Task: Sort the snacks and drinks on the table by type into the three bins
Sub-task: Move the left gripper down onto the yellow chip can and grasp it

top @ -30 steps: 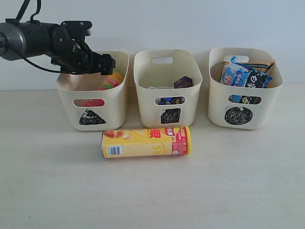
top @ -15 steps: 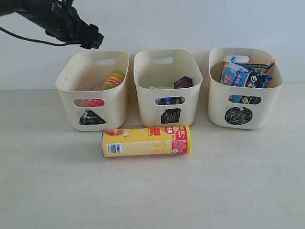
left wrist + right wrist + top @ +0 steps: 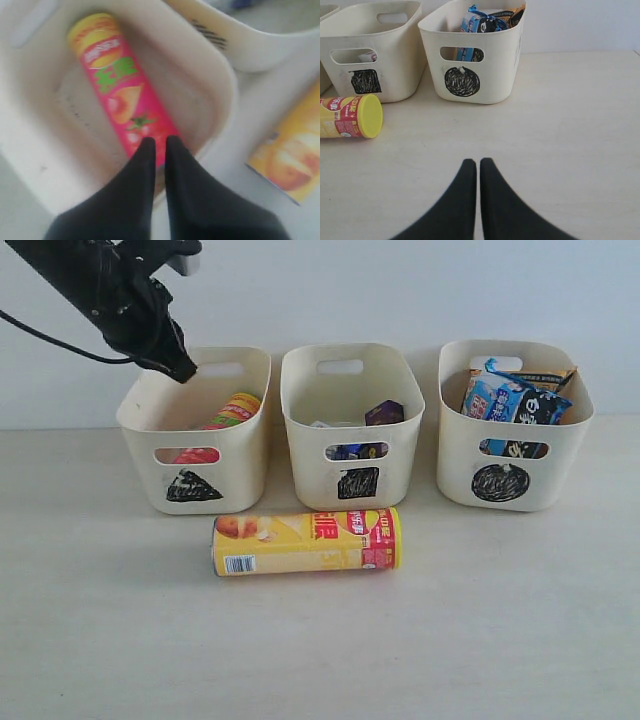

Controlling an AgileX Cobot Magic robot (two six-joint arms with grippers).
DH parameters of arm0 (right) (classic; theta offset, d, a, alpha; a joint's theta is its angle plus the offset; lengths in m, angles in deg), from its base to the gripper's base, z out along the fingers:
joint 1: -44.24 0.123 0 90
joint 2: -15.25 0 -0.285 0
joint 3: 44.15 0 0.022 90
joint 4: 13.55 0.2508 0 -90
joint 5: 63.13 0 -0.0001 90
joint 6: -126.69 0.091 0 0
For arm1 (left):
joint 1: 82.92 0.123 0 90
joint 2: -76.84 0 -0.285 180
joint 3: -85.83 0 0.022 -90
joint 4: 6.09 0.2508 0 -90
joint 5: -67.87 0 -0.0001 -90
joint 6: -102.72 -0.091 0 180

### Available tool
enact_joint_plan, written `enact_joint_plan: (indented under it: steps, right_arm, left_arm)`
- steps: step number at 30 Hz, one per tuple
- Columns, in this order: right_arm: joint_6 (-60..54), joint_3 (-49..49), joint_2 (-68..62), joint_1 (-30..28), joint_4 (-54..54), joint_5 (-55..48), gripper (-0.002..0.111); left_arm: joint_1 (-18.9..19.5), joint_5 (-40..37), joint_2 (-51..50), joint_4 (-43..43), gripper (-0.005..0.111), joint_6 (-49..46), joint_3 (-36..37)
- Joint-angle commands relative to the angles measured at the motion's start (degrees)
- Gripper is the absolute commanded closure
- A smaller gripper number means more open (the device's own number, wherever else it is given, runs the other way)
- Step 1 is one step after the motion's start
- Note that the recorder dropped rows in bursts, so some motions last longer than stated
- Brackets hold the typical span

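The pink chip tube (image 3: 122, 92) lies slanted inside the triangle bin (image 3: 196, 452), its yellow lid (image 3: 240, 403) showing over the rim. My left gripper (image 3: 184, 368) hovers over that bin's back left rim, shut and empty, its fingertips (image 3: 146, 145) above the tube's lower end. The yellow chip tube (image 3: 305, 541) lies on its side on the table (image 3: 320, 640) in front of the triangle and square bins. The square bin (image 3: 352, 425) holds the dark purple carton (image 3: 384, 412). The circle bin (image 3: 514, 425) holds the flat packets (image 3: 515, 396). My right gripper (image 3: 479, 162) is shut over bare table.
The three bins stand in a row against the pale wall. The yellow tube's lid (image 3: 370, 116) points toward the right gripper's side. Open table stretches in front of the tube and to the right of the circle bin (image 3: 472, 52).
My left gripper let go of the pink tube in the triangle bin, rose, swung left and shut. The yellow tube rolled slightly toward the front.
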Motion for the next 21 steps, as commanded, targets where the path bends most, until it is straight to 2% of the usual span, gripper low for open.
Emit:
enact_joint_plan:
  steps: [1,3,8,17,19,21]
  right_arm:
    - [0.1,-0.3,0.3,0.1,0.0,0.6,0.109]
    - [0.1,-0.3,0.3,0.1,0.0,0.6,0.109]
    - [0.1,-0.3,0.3,0.1,0.0,0.6,0.109]
    - [0.1,-0.3,0.3,0.1,0.0,0.6,0.109]
    - [0.1,-0.3,0.3,0.1,0.0,0.6,0.109]
    - [0.1,-0.3,0.3,0.1,0.0,0.6,0.109]
  left_arm:
    - [0.1,-12.0,1.4,-13.6,0.103,-17.4,-0.2]
    - [0.1,-12.0,1.4,-16.9,0.103,-20.5,-0.2]
    - [-0.8,-12.0,1.4,-16.5,0.103,-21.0,1.6]
    - [-7.5,-12.0,1.4,-11.1,0.101,-23.8,5.9]
    - [-8.6,-12.0,1.4,-10.1,0.086,-23.8,7.4]
    - [-9.4,-12.0,1.4,-9.7,0.061,-23.8,9.2]
